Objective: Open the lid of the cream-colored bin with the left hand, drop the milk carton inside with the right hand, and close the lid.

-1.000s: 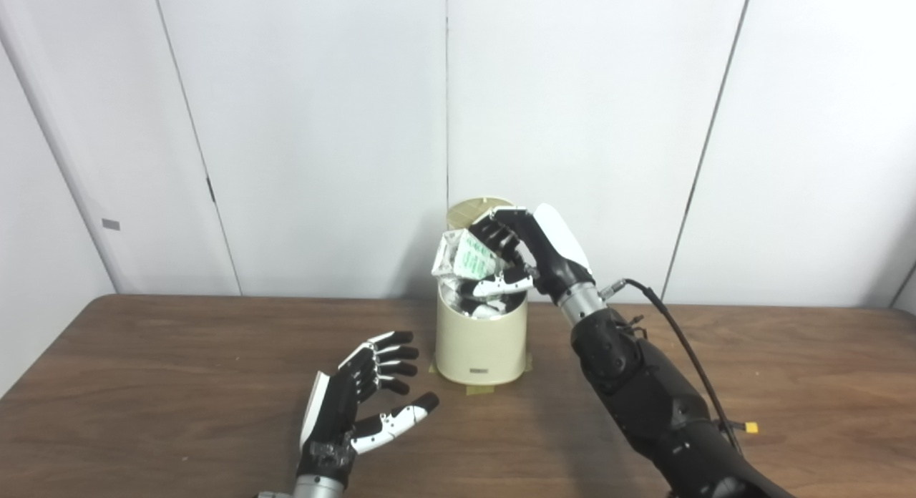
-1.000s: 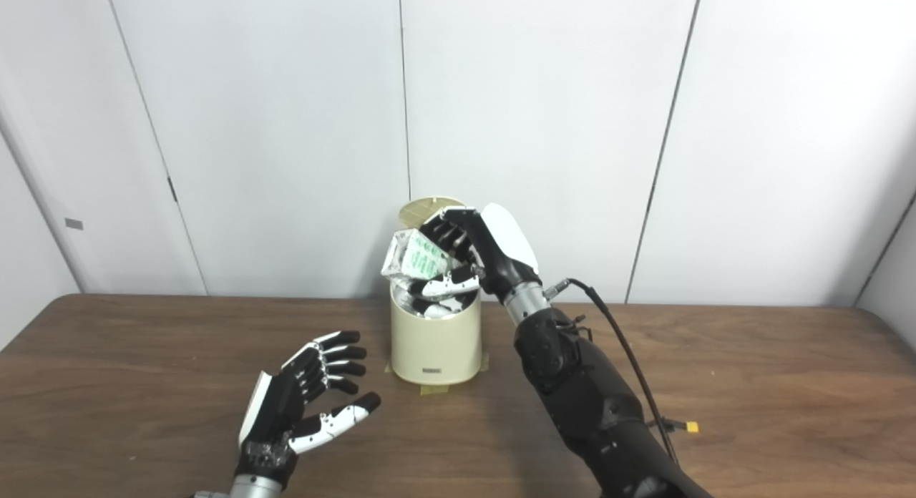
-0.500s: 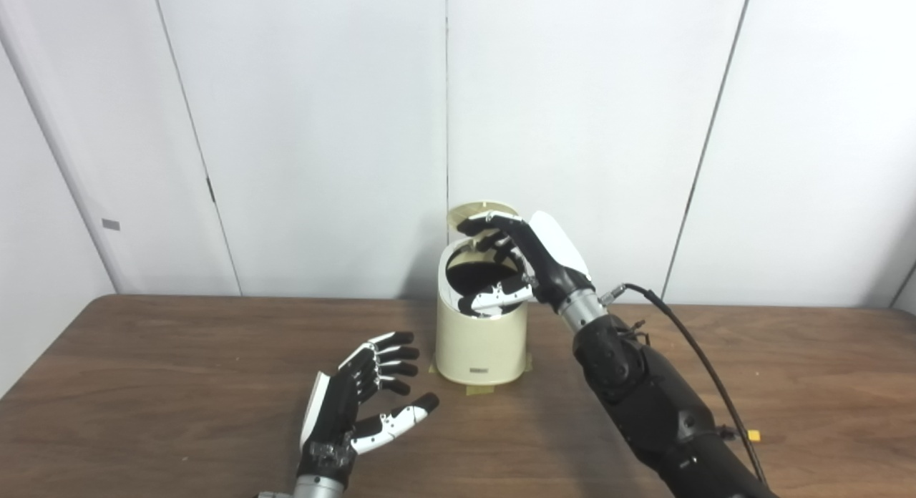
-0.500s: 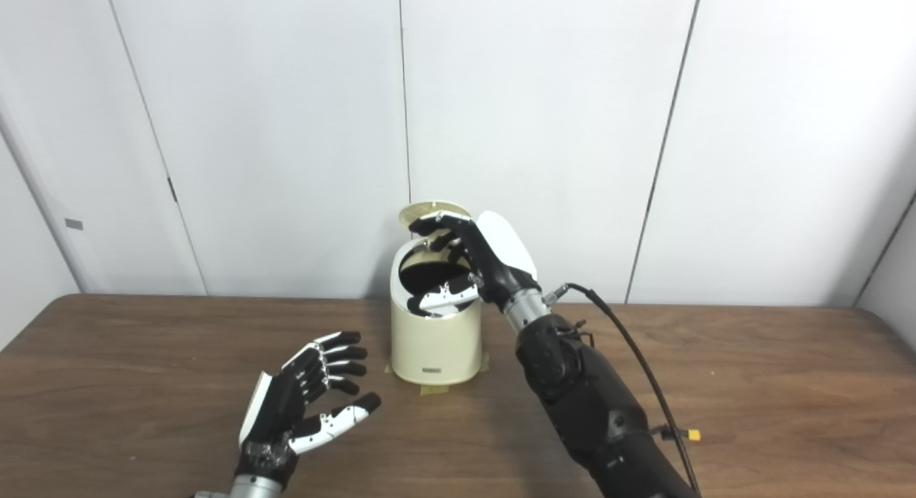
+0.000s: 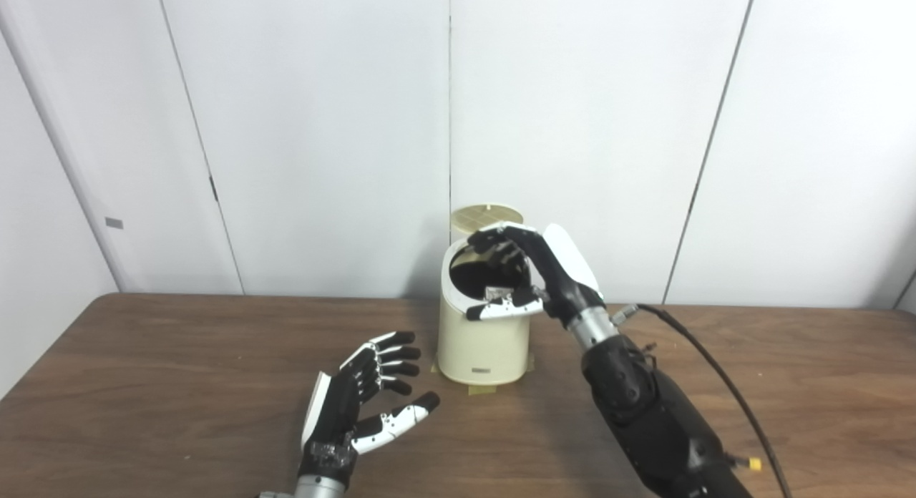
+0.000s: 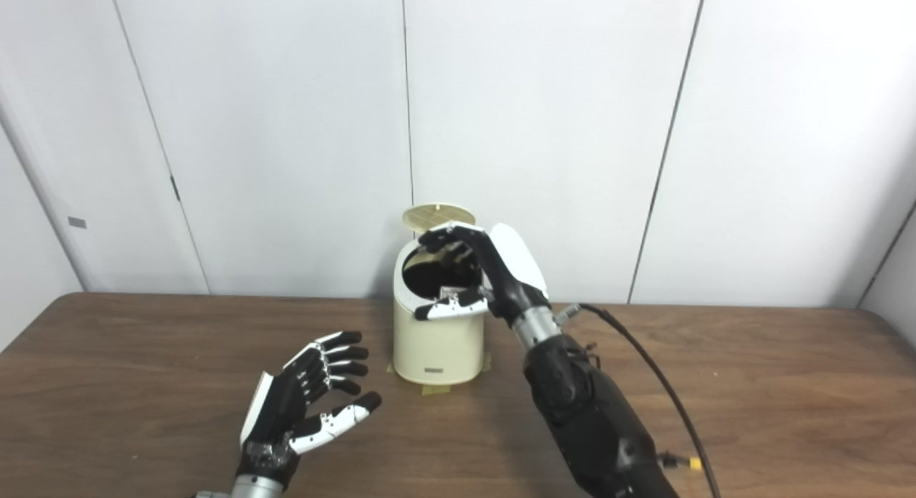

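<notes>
The cream-colored bin (image 5: 483, 344) stands at the back middle of the table, its round lid (image 5: 486, 215) tipped up at the rear and its dark mouth showing. A bit of the milk carton is in view inside the bin's mouth; the rest of the bin's inside is dark. My right hand (image 5: 522, 272) hovers over the right side of the bin's mouth, open and empty, fingers curled above the rim. My left hand (image 5: 361, 398) rests low over the table in front-left of the bin, open, palm turned toward the bin. The same scene shows in the right eye view: bin (image 6: 436, 344), right hand (image 6: 476, 276), left hand (image 6: 308, 398).
The brown wooden table (image 5: 143, 383) runs across the view, with white wall panels behind it. Strips of tape (image 5: 476, 389) mark the bin's base. A black cable (image 5: 715, 369) with a yellow plug trails from my right forearm over the right side of the table.
One second ago my right hand held the milk carton over the bin; it let go and the carton dropped inside, where a bit of it still shows. The right hand has since drawn back slightly. The left hand has not moved.
</notes>
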Controlling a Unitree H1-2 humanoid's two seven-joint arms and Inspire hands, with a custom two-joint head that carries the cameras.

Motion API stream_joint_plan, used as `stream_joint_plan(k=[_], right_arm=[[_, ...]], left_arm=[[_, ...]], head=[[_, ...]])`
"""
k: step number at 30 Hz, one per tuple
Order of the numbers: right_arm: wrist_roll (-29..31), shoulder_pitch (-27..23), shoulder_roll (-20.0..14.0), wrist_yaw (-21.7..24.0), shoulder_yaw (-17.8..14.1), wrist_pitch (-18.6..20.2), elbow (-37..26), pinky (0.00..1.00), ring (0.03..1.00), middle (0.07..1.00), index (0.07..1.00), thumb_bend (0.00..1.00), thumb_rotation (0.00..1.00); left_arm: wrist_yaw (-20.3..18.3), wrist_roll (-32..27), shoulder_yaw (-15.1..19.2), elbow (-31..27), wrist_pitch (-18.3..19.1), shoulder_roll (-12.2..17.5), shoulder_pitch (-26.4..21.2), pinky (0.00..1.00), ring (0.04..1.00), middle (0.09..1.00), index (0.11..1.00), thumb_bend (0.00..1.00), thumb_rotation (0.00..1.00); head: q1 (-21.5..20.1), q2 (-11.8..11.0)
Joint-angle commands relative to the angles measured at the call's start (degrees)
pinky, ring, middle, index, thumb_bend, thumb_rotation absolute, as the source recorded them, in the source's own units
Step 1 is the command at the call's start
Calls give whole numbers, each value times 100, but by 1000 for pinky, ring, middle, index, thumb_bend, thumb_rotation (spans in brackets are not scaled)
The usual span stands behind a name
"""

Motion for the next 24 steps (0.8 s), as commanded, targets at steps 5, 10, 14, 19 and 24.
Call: stream_joint_plan(k=[5, 10, 14, 19, 24], right_arm=[[1727, 400, -85, 884, -509, 99, -1422, 338, 431, 559, 593, 786, 85], [2634, 925, -363, 1642, -691, 859, -2382, 338, 451, 564, 630, 760, 143], [2863, 1360, -554, 1915, -816, 983, -2768, 327, 439, 576, 658, 758, 202], [3060, 1915, -618, 2039, -970, 964, -2856, 414, 512, 649, 696, 754, 192], [3107, 2291, -465, 1973, -1056, 959, -2853, 507, 621, 729, 743, 779, 251]], left_arm=[[6, 82, -7, 92, -147, 55, 88, 547, 647, 701, 744, 721, 105], [24, 144, -18, 110, -178, 83, 71, 537, 638, 697, 745, 722, 115], [5, 98, 5, 158, -190, 113, 40, 546, 637, 695, 746, 722, 119], [-39, 8, 31, 166, -225, 145, 22, 547, 633, 693, 743, 730, 120], [-69, -29, 29, 91, -168, 168, 26, 553, 642, 702, 747, 721, 117]], head=[[9, -3], [-35, -10], [-64, -17], [-102, -24], [-120, -34]])
